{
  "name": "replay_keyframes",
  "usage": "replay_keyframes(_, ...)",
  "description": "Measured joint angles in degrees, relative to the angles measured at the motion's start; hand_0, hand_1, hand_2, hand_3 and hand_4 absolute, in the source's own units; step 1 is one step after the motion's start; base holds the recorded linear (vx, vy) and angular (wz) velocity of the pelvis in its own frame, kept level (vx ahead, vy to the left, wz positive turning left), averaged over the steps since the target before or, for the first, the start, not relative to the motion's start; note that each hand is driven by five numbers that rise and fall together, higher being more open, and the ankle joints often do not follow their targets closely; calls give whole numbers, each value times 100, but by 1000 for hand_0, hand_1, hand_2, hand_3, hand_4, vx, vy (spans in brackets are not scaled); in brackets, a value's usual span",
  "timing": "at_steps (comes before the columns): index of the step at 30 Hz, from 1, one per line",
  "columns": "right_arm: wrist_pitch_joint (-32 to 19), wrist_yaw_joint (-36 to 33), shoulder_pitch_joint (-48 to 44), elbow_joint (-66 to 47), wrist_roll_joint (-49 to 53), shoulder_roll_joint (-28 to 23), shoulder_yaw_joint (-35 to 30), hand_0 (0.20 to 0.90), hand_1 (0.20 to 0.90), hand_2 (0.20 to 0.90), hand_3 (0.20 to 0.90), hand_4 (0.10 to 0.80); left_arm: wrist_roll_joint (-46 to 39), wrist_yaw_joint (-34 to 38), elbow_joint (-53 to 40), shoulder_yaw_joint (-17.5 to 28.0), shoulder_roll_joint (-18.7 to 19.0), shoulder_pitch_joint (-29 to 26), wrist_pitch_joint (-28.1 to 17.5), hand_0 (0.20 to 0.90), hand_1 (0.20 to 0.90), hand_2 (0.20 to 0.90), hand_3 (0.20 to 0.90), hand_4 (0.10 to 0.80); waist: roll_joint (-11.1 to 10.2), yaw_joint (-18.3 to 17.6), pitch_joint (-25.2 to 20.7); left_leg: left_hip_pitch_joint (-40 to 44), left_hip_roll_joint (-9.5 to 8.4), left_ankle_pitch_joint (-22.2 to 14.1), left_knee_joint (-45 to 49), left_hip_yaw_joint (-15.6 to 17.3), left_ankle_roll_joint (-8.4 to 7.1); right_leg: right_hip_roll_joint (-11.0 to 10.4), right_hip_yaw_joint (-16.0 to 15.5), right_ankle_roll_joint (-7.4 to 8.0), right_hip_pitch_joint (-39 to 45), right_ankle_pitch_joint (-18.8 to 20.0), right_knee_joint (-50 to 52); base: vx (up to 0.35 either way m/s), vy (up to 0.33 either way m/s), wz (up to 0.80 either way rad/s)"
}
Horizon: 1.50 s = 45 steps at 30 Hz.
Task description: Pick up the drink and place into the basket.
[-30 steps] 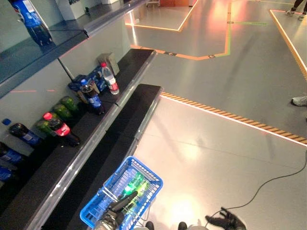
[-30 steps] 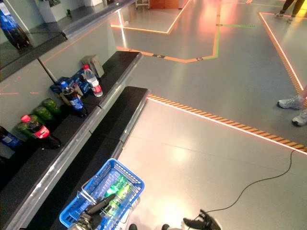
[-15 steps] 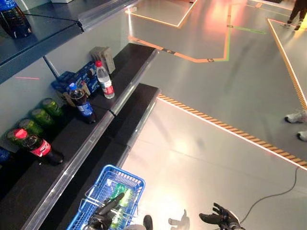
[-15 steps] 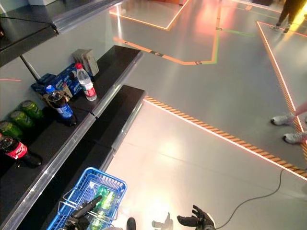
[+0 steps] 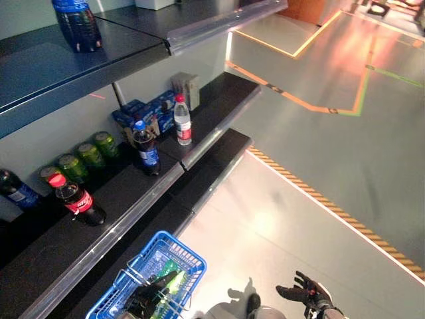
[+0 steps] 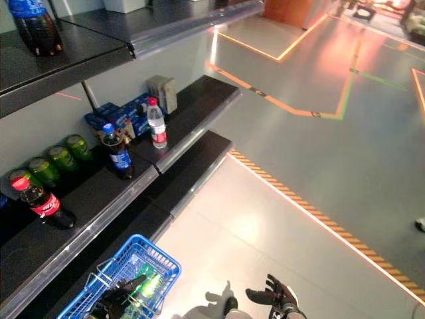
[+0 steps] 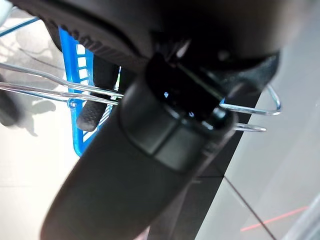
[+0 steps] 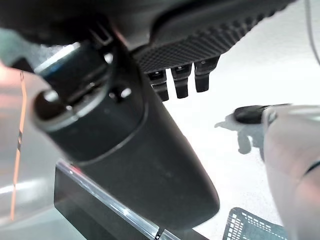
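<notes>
The blue basket (image 5: 191,258) hangs off the floor at the lower left, with green drinks (image 5: 170,276) inside. My left hand (image 5: 142,300) is shut on its thin wire handles (image 7: 248,112). My right hand (image 5: 305,293) is open and empty, low at the right over the floor, well away from the shelf. On the dark middle shelf (image 5: 126,193) stand a red-capped cola bottle (image 5: 77,200), a blue-labelled cola bottle (image 5: 147,148), a clear water bottle (image 5: 182,120) and green cans (image 5: 84,155).
A blue pack (image 5: 142,112) and a grey box (image 5: 188,89) sit at the back of the shelf. A large dark bottle (image 5: 77,24) stands on the upper shelf (image 5: 133,50). A lower black step (image 5: 212,169) juts out. Grey floor with striped tape (image 5: 332,209) lies to the right.
The camera has moved: the shelves now show nearer and further right. My right hand has come up into view, open. The blue basket still hangs from my left hand.
</notes>
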Motion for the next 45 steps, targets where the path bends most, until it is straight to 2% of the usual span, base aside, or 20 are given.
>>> replay_keyframes(1,5,-1,41,48,30,9,0,900,900,900,900,800,2,-27,110,5,1,0,-31,300,300,300,200,100,-45,-58,-5,5,1,-82,45,-194,-74,7,40,4,25,10,-113,415,-168,125)
replay_keyframes(2,7,-4,165,68,58,50,-5,900,900,900,900,800,7,-57,206,3,42,26,-39,300,300,300,200,100,-196,-132,-52,69,-49,-165,76,-430,-173,-73,158,131,105,-395,-96,356,-156,144)
replay_keyframes(3,26,-19,288,114,85,72,-50,900,900,900,900,800,14,-92,359,16,29,12,-56,300,300,300,200,100,-251,-162,-77,173,13,-260,93,-629,-291,-33,294,59,263,-255,19,481,-228,174)
replay_keyframes(4,30,-24,332,205,92,75,-120,900,900,900,900,800,33,-111,458,9,-31,-1,-61,300,300,300,200,100,-179,-251,-88,132,124,-382,281,-641,-459,87,299,39,367,-278,137,411,-221,163)
replay_keyframes(5,42,-35,341,228,93,42,-166,900,900,900,900,800,54,-182,443,6,-108,12,-105,300,300,300,200,100,-128,-213,-46,95,84,-438,494,-436,-482,152,376,-83,468,-245,258,426,-259,162)
replay_keyframes(7,34,-78,362,256,116,8,-240,900,900,900,900,800,110,-231,428,-17,-157,-4,-143,300,300,300,200,100,-74,-388,-33,39,108,-466,588,-322,-450,312,653,-602,679,-189,381,325,-287,147)
replay_keyframes(12,17,-60,-134,167,12,-27,-221,900,900,900,900,800,126,-284,355,83,-163,41,-131,300,300,300,200,100,108,-338,9,-31,253,-489,768,-287,-716,437,757,-638,721,-501,663,235,-342,41)
replay_keyframes(14,20,30,-275,96,-82,-29,-165,900,900,900,900,800,126,-287,318,92,-177,42,-128,300,300,300,200,100,122,-224,-7,-158,277,-514,1032,-314,-777,449,732,-667,775,-525,625,155,-293,13)
replay_keyframes(17,62,62,-229,72,-155,-8,18,900,900,900,900,800,126,-286,17,98,-184,18,-122,300,300,300,200,100,-3,-183,-85,-794,78,-490,1943,-235,-1015,320,446,-740,947,-476,338,58,-240,57)
replay_keyframes(20,68,-3,-31,17,-144,-41,5,900,900,900,900,800,212,-288,-321,-41,-206,-17,-57,300,300,300,200,100,-61,-216,-101,-1376,72,-139,2324,581,-1405,104,-190,-799,1177,-424,-2,-30,-145,121)
replay_keyframes(23,69,-117,-17,7,-141,-90,-8,900,900,900,900,800,283,-302,-540,-211,-220,-104,105,300,300,300,200,100,-30,-240,-74,-1458,48,339,1771,1510,-1155,-68,-738,-875,1158,-462,-75,-6,-20,116)
replay_keyframes(27,47,-128,30,-33,-212,-387,-33,900,900,900,900,800,427,-453,-615,-298,-455,-2,323,300,300,300,200,100,511,-276,-30,-1011,69,476,412,2531,-609,119,-1397,-823,1231,-545,-72,13,50,87)
replay_keyframes(28,47,-128,68,-34,-235,-379,-31,900,900,900,900,800,442,-481,-616,-380,-458,0,330,300,300,300,200,100,533,-255,-47,-942,70,502,225,2501,-377,173,-1454,-770,1255,-590,-72,61,65,85)
replay_keyframes(29,50,-121,92,-29,-277,-337,-20,900,900,900,900,800,434,-526,-633,-442,-457,6,331,300,300,300,200,100,500,-205,-30,-886,59,563,97,2439,-317,185,-1418,-757,1270,-596,-73,58,69,49)
replay_keyframes(33,53,-120,101,-83,-312,-159,-14,900,900,900,900,800,364,-495,-615,-363,-347,30,276,300,300,300,200,100,99,-93,-32,-882,-24,646,-40,2298,-284,208,-1213,-713,1205,-627,97,1,65,18)
replay_keyframes(36,62,-123,60,-160,-253,-203,18,900,900,900,900,800,372,-527,-344,-209,-256,-166,255,300,300,300,200,100,153,-134,58,-868,130,652,-5,2113,-225,-7,-821,-290,353,-1061,2140,-19,7,20)
replay_keyframes(38,65,-112,175,-197,-252,-127,78,900,900,900,900,800,371,-532,-141,-206,-51,-241,271,300,300,300,200,100,93,-275,71,-783,88,657,-35,1738,-150,-145,-395,98,-194,-1356,3101,9,-120,72)
replay_keyframes(41,40,-111,317,-76,-252,-10,74,900,900,900,900,800,331,-516,-123,-208,57,-190,221,300,300,300,200,100,-62,-227,67,-744,82,635,-38,1594,-125,-314,-125,8,-165,-1218,2611,39,-219,70)
replay_keyframes(44,9,-107,311,42,-248,-12,23,900,900,900,900,800,317,-504,-130,-193,119,-113,91,300,300,300,200,100,-46,-215,75,-773,216,640,-36,1548,-251,-416,217,11,147,-958,1660,55,-365,55)
replay_keyframes(45,-31,-91,331,52,-247,5,18,900,900,900,900,800,309,-504,-143,-182,179,-80,82,300,300,300,200,100,-91,-205,50,-753,220,625,-37,1481,-322,-470,303,-58,369,-621,1186,25,-367,33)
